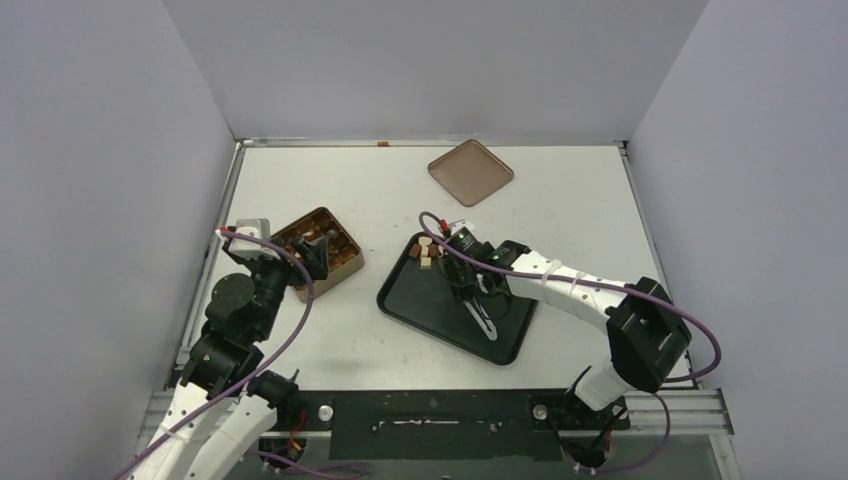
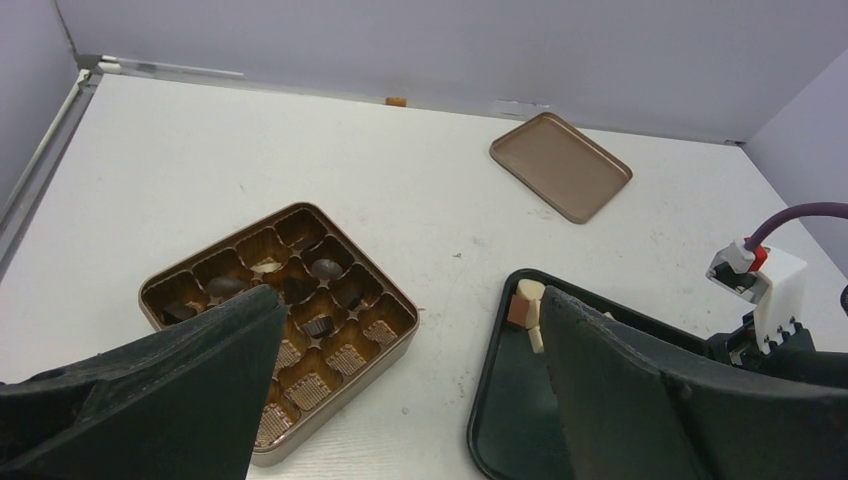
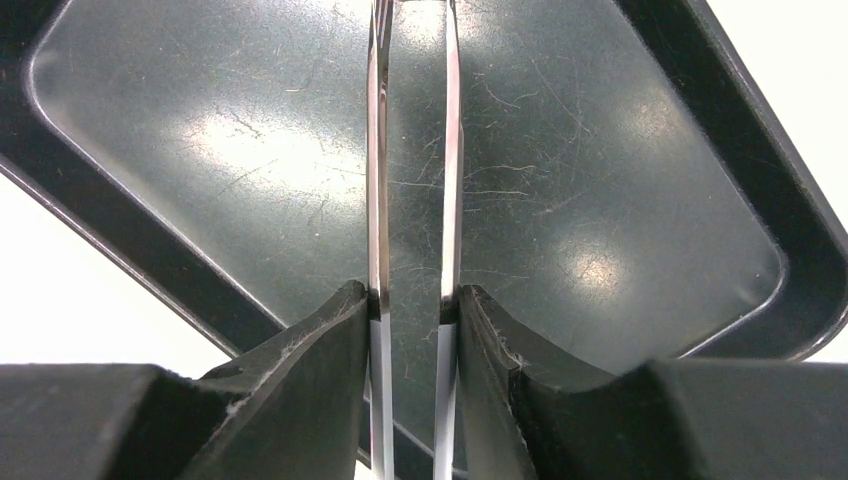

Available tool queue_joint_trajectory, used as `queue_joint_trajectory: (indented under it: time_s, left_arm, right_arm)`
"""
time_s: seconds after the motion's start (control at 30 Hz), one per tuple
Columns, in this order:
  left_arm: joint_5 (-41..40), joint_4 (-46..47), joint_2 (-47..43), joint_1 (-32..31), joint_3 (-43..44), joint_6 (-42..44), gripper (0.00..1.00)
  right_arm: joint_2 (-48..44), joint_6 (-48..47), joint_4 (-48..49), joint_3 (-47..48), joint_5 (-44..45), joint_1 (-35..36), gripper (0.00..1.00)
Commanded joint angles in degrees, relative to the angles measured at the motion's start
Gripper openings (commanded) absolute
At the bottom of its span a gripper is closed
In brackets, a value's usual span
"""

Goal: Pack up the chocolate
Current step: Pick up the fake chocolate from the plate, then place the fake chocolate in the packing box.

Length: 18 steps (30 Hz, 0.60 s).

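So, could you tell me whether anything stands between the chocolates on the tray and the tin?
The open left claw hangs above the tin, over its side nearest the chocolates; nothing lies on the table between them, and the lid lies well off behind.

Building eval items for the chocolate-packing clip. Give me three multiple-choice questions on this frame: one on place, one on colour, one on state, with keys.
1. Where does the lid lie?
A) on the tin
B) on the bare table, at the far side
C) in the tray

2. What colour is the lid?
A) white
B) brown
C) red

3. What is the right end effector doing?
A) open, empty
B) shut on the lid
C) shut on metal tweezers

Key:
1 B, it sits alone on the table, apart from tin and tray.
2 B, it reads brown in the top and left wrist views.
3 C, the right wrist view shows both fingers pinching the two blades above the tray floor.
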Motion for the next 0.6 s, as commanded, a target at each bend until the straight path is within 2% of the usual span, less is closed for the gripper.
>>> queue_joint_trajectory:
  time_s: [0.0,0.13,0.37,0.57]
  left_arm:
    - [-0.4,1.5,-0.6,0.3,0.0,0.7,0.97]
    - [-0.5,1.5,-0.9,0.4,0.1,0.7,0.97]
    - [-2.0,1.2,-2.3,0.9,0.3,0.5,0.97]
    - [-5.6,1.3,-5.6,1.3,0.1,0.1,0.98]
  right_arm:
    - [-3.6,0.3,-0.2,2.9,1.9,-0.4,0.27]
    - [-6.0,0.7,-1.8,3.0,2.3,-0.2,0.21]
    - [-8.1,0.9,-1.3,5.1,0.6,0.5,0.2]
    - [-4.0,0.2,3.6,10.0,-2.3,2.6,0.2]
